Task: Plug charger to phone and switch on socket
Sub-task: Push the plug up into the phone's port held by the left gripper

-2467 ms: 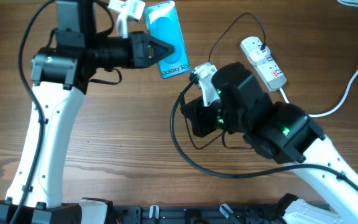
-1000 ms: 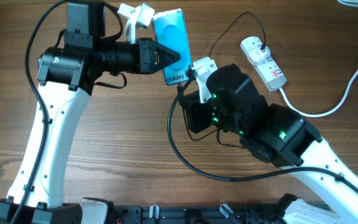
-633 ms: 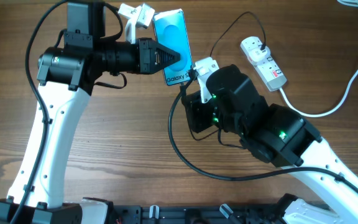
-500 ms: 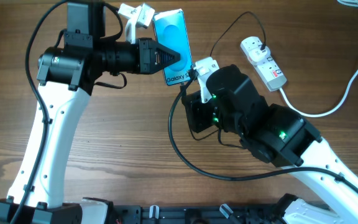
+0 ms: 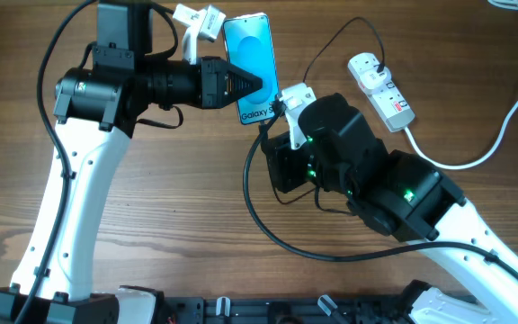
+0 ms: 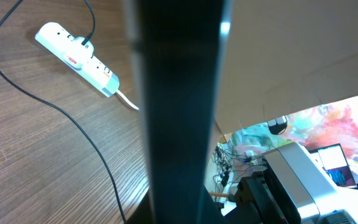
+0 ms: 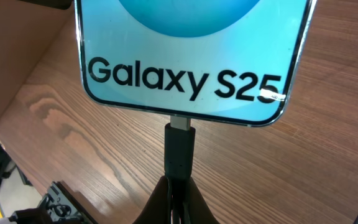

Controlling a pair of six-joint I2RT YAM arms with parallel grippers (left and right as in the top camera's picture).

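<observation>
My left gripper (image 5: 243,84) is shut on the phone (image 5: 252,61), holding it up off the table; its cyan screen and white "Galaxy S25" strip face the overhead view. In the left wrist view the phone's dark edge (image 6: 178,106) fills the middle. My right gripper (image 7: 180,198) is shut on the charger's black plug tip (image 7: 179,151), which sits at the phone's bottom edge (image 7: 185,81). The thin black cable (image 5: 268,229) loops over the table and runs to the white socket (image 5: 381,90), also seen in the left wrist view (image 6: 76,57).
A thick white lead (image 5: 502,126) runs from the socket toward the right edge. The wooden table (image 5: 187,225) lies beneath both arms. The right arm's body (image 5: 394,193) lies in front of the phone and the socket.
The left gripper carried the phone right toward the right gripper, then held nearly still, with a slight tilt upward. The plug tip now meets the phone's bottom edge.
</observation>
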